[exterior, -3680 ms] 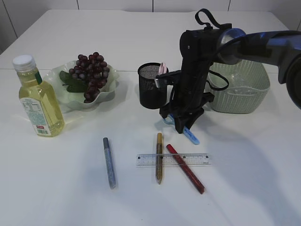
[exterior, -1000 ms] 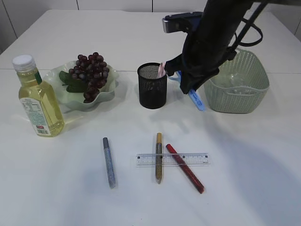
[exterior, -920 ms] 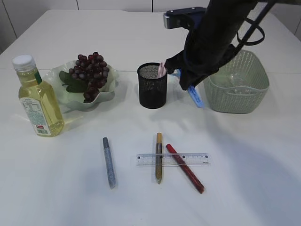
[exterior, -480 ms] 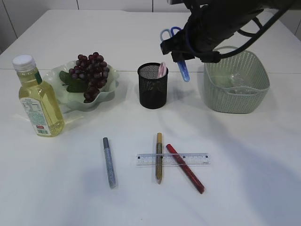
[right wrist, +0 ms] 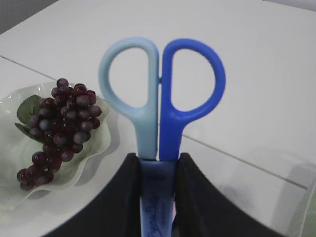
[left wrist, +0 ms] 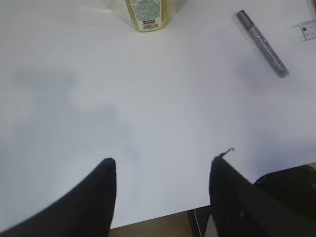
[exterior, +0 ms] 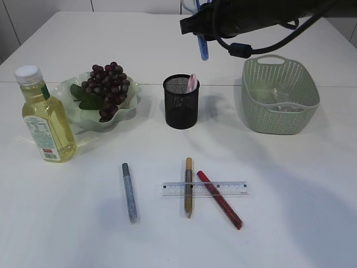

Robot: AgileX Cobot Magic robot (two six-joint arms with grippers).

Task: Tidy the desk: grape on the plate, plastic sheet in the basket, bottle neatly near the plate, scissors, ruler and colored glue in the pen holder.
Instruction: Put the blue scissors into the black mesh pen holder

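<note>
The right gripper (right wrist: 157,170) squeezes the scissors (right wrist: 160,103). It should line the tip up over the pen holder (exterior: 181,101), probably lowering slowly.

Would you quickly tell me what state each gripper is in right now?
Left gripper: open, holding nothing, above bare table.
Right gripper: closed on the scissors, gripped just below the handles.

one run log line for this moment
stage: scissors to pen holder | right tool: shut on scissors, raised above pen holder | left tool: open, empty | ruler, glue pens: on table
</note>
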